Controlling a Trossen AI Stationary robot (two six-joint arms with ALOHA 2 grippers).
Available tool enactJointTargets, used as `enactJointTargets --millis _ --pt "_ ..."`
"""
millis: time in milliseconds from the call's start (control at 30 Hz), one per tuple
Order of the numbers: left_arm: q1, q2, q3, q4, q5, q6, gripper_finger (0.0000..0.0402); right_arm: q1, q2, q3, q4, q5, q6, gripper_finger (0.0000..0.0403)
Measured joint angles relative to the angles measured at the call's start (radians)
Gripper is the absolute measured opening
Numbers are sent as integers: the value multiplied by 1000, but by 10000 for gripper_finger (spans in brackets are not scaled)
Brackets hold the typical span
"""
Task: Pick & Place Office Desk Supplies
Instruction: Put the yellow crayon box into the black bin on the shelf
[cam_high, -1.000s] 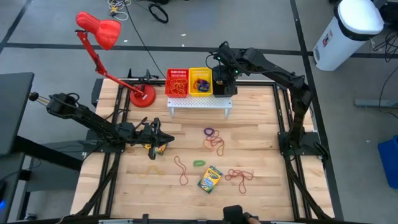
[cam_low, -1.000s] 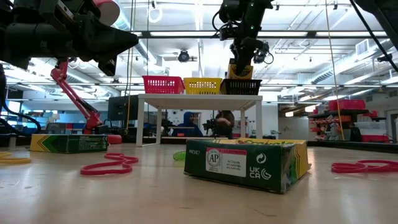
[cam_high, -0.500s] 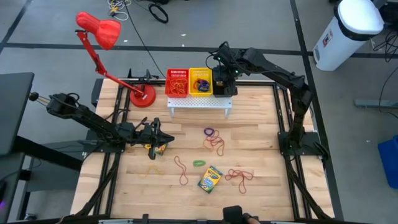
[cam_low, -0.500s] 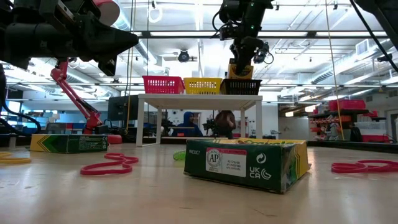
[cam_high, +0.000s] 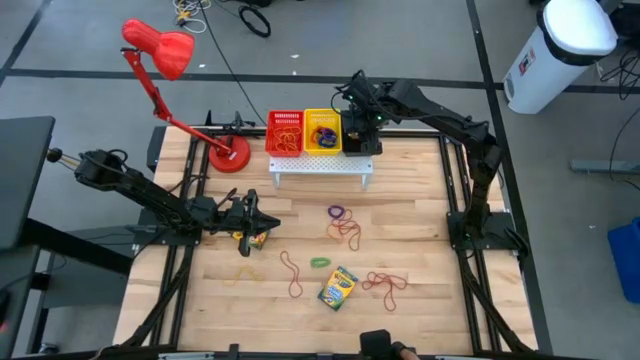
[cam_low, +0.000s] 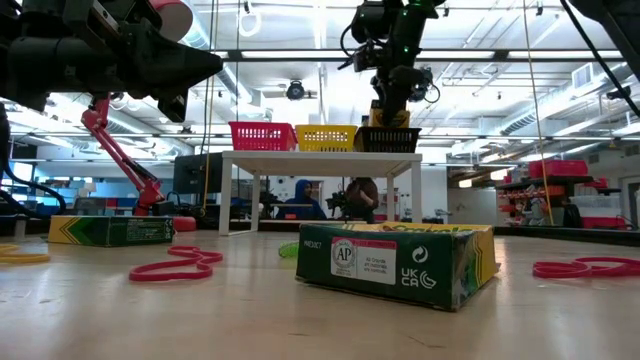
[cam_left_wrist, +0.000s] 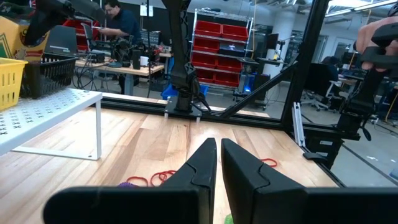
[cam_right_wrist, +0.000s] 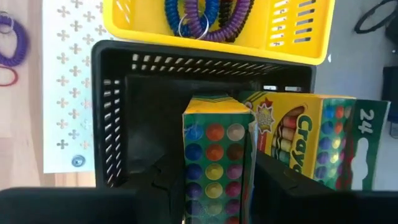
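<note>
Right gripper (cam_right_wrist: 217, 186) holds a glossy cardboard crayon box (cam_right_wrist: 216, 152) over a slotted black basket (cam_right_wrist: 118, 112).

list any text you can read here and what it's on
"Cray", cut off, and "24": on the crayon box leaning in the black basket.
"AP" and "UK CA": on the end of the crayon box on the table in the low view; its finer print is too small.
Nothing else is readable.

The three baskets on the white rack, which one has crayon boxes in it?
The black basket, at the rack's end beside the yellow one; the right gripper is over it.
</note>
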Motion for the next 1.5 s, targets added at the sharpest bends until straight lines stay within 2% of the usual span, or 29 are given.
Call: enactJointTargets --millis 767,1267,1367,1500 --pt "0 0 0 0 0 0 29 0 -1 -20 49 83 -4 132" --pt "0 0 0 0 0 0 29 0 -2 -20 50 83 0 132" --pt "0 0 0 0 0 0 29 0 -2 -20 54 85 0 147" --pt "0 0 0 0 0 0 29 0 -3 -19 63 102 6 195"
